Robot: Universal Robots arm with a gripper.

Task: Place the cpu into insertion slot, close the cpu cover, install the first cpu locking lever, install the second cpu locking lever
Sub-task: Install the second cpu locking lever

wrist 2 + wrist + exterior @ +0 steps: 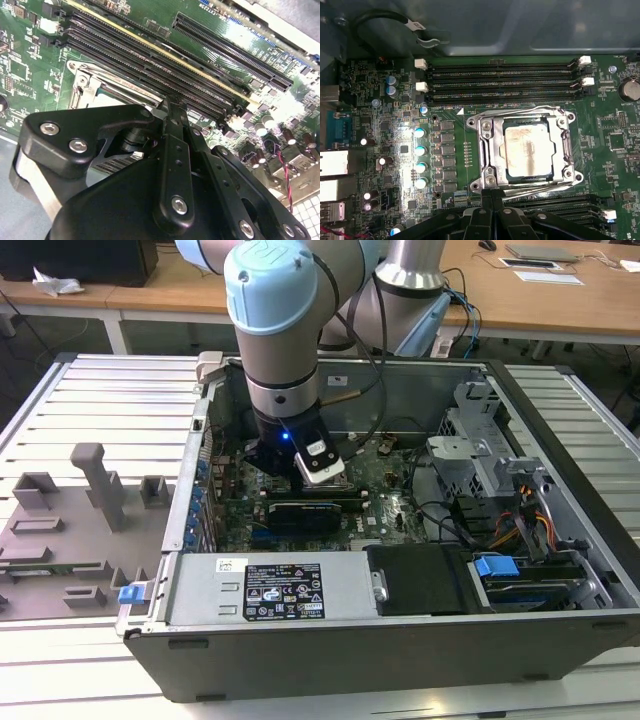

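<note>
The cpu, a pale metal square, lies flat in the insertion slot on the green motherboard. The silver cpu cover is down over it, framing the chip through its cut-out. Thin metal levers run along two opposite sides of the socket, one at the far side and one at the gripper's side. My gripper is shut with its black fingers pressed together and nothing between them, its tips right at the socket's edge by the nearer lever. In the second wrist view the gripper hides most of the slot. The exterior view has the gripper low inside the open computer case.
Long black memory slots run beside the socket, with more on the gripper's side. Capacitors stand close by. A power supply, a black drive box and a drive cage crowd the case. A grey fixture tray lies outside.
</note>
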